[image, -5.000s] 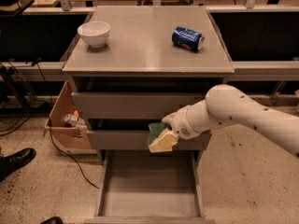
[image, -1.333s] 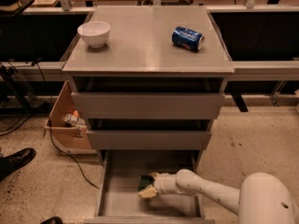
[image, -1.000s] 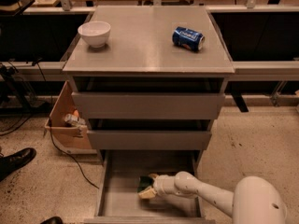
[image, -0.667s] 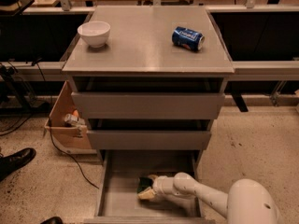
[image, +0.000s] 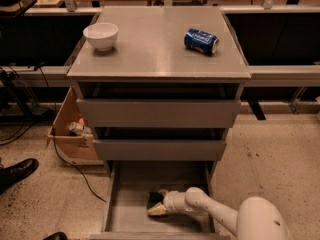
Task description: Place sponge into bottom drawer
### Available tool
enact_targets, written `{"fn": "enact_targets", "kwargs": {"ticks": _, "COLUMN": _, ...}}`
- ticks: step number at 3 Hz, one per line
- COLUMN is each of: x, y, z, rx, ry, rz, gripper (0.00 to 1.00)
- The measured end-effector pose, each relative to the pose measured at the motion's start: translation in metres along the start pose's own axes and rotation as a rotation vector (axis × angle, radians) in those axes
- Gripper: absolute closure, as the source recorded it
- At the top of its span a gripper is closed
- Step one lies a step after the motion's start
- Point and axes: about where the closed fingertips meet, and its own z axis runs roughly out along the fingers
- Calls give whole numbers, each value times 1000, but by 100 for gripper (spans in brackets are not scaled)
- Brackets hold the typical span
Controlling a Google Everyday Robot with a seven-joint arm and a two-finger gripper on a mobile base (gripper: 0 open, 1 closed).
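Note:
The bottom drawer (image: 125, 219) of the grey cabinet is pulled open toward me, a shallow grey tray. The sponge (image: 156, 205), dark green, is low inside the drawer, near the middle of its floor. My gripper (image: 159, 204), at the end of the white arm coming in from the lower right, reaches down into the drawer and is right at the sponge. I cannot tell whether the sponge rests on the drawer floor.
A white bowl (image: 101, 35) and a blue soda can (image: 201, 40) lie on the cabinet top (image: 155, 49). The two upper drawers (image: 158, 113) are slightly ajar. A cardboard box (image: 71, 134) with items stands left of the cabinet. A black shoe (image: 16, 172) is on the floor at left.
Five seconds ago the gripper held the sponge in front of the middle drawer. It has come down into the bottom drawer. Over the last second it has barely moved.

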Motion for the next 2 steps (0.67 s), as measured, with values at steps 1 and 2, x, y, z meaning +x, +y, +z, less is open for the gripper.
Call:
{"fn": "enact_targets", "kwargs": {"ticks": 1, "x": 5, "y": -1, "z": 4, "rx": 0, "ry": -4, "rz": -10, "gripper": 61}}
{"fn": "enact_targets", "kwargs": {"ticks": 2, "x": 4, "y": 2, "z": 4, "rx": -1, "ry": -16, "rz": -20, "gripper": 38}}
